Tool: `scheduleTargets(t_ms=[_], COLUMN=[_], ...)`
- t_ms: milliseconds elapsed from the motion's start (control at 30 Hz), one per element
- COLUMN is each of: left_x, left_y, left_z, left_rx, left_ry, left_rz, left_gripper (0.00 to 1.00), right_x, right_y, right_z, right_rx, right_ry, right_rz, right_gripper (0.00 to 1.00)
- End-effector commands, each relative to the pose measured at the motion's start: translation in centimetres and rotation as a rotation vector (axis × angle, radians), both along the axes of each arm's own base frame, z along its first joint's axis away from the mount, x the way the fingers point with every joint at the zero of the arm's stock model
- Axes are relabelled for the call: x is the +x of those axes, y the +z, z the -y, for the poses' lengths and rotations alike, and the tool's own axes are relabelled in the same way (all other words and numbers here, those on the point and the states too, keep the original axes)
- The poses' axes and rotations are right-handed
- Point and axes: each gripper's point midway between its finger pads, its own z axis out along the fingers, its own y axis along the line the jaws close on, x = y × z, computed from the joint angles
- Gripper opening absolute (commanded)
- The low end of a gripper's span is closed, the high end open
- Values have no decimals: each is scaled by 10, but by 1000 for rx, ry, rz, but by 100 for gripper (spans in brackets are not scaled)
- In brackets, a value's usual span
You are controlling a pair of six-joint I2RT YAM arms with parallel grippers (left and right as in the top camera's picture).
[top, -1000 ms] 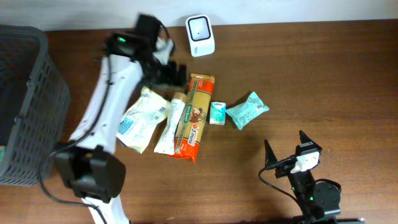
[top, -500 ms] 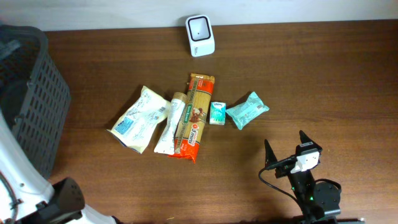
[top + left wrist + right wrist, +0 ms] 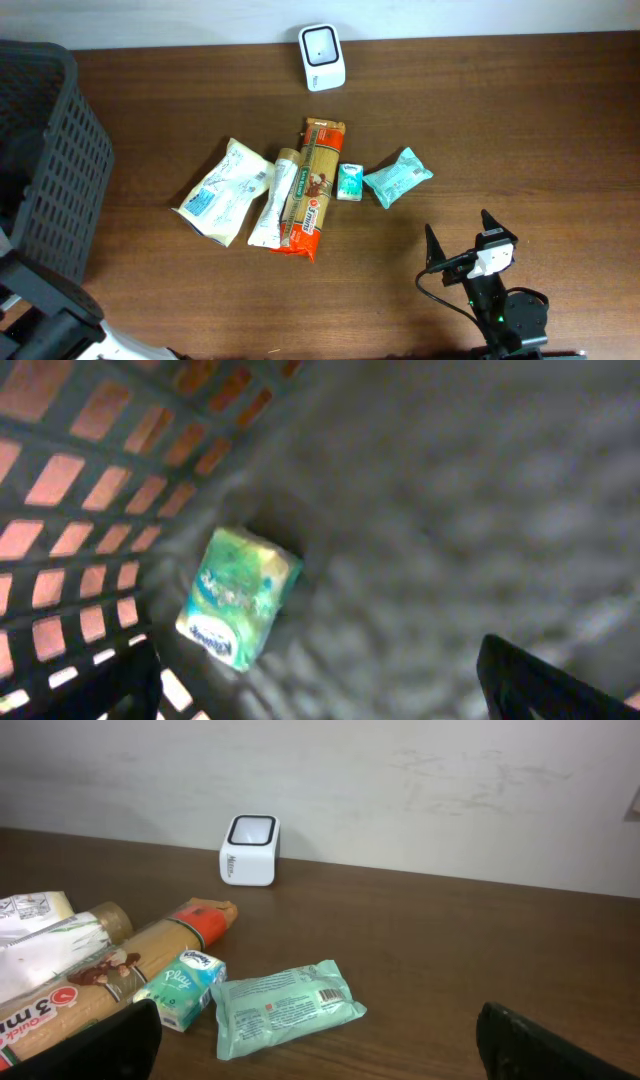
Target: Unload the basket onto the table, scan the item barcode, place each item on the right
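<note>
Right gripper (image 3: 458, 225) sits nearest me, well in front of the scanner (image 3: 322, 56) and off to its right. Its fingers (image 3: 110, 1045) are spread wide with nothing between them.

Left gripper (image 3: 315, 650) is down inside the basket (image 3: 40, 170), far left of the scanner. Its claw is also apart and empty. That wrist view is blurred, but I see a green tissue pack (image 3: 238, 597) lying on the basket floor by the wall, clear of both fingers.

The items to scan lie in a row on the table (image 3: 560, 120), between the right gripper and the scanner:
- teal wipes pack (image 3: 397, 176), right of the scanner line
- small tissue box (image 3: 349, 182), just beside it
- pasta pack (image 3: 315, 187), straight in front of the scanner with its far end pointing at it, close but apart
- white tube pack (image 3: 275, 198), against the pasta's left side
- white pouch (image 3: 225, 190), furthest left

The scanner stands at the far edge, by the wall.
</note>
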Motion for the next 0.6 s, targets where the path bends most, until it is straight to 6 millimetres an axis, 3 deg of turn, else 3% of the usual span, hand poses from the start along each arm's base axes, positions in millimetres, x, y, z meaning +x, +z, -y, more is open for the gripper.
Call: scheduleTargets(t_ms=[0,100,267,567], left_x=[-7,-15,-19,-46], left_y=[-16,-43,-64,-72], left_z=[-15,-22,-29,-54], left_rx=[24,-18,-39,-41], left_ry=[-101,-83,-98,-31], left_rz=[-78,-116,-149,-151], left_gripper=[93,87,86,86], right_x=[0,0,0,0], right_y=[-2,-2,-2,-2], right_z=[1,1,1,1], right_rx=[7,7,7,7], right_ry=[-8,-7,-8,-8], right_rz=[-2,-2,-3,-2], right_gripper=[99,99,99,99])
